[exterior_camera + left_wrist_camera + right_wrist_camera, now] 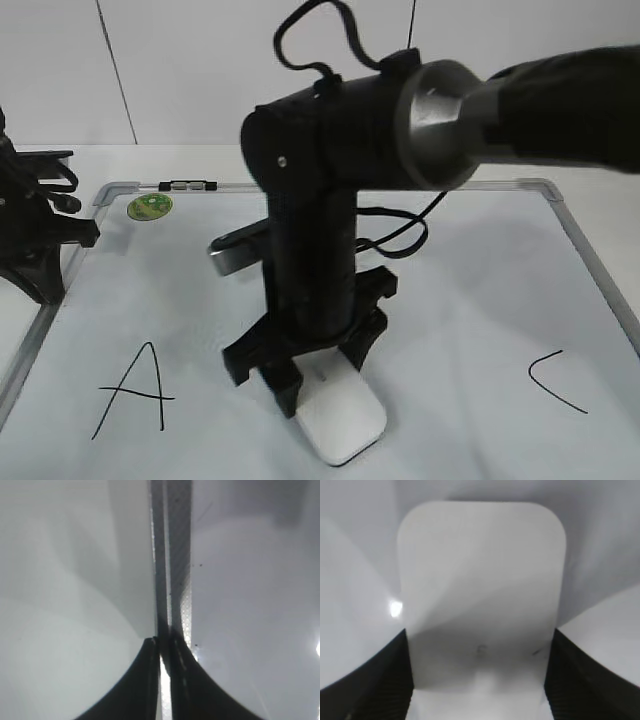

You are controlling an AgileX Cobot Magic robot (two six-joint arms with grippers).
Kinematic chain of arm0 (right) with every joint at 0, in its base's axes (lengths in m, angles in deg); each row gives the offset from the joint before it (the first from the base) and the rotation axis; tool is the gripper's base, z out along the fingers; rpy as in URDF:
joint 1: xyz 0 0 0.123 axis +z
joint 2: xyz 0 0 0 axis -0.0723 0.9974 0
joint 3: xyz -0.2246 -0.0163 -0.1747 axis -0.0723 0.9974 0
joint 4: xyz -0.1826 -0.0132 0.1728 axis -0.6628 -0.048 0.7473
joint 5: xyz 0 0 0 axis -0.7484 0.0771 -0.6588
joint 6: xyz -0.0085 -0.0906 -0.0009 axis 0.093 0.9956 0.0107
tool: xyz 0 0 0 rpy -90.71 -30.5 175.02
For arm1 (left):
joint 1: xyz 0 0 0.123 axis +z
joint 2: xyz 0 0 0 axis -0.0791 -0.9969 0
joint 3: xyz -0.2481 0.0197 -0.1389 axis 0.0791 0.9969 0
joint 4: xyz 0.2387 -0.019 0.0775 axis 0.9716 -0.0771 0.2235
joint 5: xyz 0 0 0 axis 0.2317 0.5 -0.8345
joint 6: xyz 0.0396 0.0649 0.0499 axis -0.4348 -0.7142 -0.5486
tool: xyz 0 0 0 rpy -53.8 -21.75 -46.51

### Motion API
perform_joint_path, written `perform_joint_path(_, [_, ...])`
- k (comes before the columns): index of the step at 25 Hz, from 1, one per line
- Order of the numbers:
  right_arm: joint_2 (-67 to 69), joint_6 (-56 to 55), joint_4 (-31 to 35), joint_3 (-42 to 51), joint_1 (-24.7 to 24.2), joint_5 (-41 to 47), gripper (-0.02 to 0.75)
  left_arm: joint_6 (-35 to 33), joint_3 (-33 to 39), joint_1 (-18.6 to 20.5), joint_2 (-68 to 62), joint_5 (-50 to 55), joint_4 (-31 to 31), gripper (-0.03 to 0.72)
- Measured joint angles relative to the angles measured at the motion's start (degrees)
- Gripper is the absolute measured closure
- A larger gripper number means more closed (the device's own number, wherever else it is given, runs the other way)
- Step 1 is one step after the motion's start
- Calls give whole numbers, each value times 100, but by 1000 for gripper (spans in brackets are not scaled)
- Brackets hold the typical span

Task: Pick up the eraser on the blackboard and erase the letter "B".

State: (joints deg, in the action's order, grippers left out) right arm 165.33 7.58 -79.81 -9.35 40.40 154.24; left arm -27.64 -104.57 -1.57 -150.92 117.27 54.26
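The eraser (345, 425) is a white rounded block lying on the blackboard (480, 290), low in the middle between a black "A" (135, 392) and a black "C" (555, 382). My right gripper (320, 385) reaches down from above and is shut on the eraser's sides. In the right wrist view the eraser (480, 580) fills the space between the fingers (480, 685). No letter "B" shows; the arm and eraser cover that spot. My left gripper (85, 232) is shut and empty at the board's left edge, its tips (162, 642) over the frame (172, 555).
A round green sticker (149, 207) sits at the board's top left corner, with a small black clip (187, 185) on the top frame beside it. The right arm (420, 110) spans the upper middle of the exterior view.
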Motion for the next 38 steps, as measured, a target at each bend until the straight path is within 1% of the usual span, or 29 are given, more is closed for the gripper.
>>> perform_joint_path(3, [0,41,107,0,361,0,201,0,0,0,0,0,0,671])
perform_joint_path(4, [0,50,139,-14,403,0,201,0,0,0,0,0,0,671])
perform_joint_path(9, [38,62,199,-97,365,35,201,0,0,0,0,0,0,671])
perform_joint_path(14, [85,62,178,-220,72,22,201,0,0,0,0,0,0,671])
perform_joint_path(20, [97,31,42,-258,-848,13,201,0,-9,0,0,11,0,671])
perform_joint_path(24, [108,22,24,-379,-1246,13,201,0,-9,0,0,20,0,671])
perform_joint_path(29, [132,22,113,-774,-1339,-7,201,0,-9,0,0,32,10,671])
perform_joint_path(32, [-1,9,150,-838,-1372,-7,201,0,-9,0,0,32,10,671])
perform_joint_path(38, [-176,-2,173,-868,-1763,-7,201,0,-9,0,0,32,10,671])
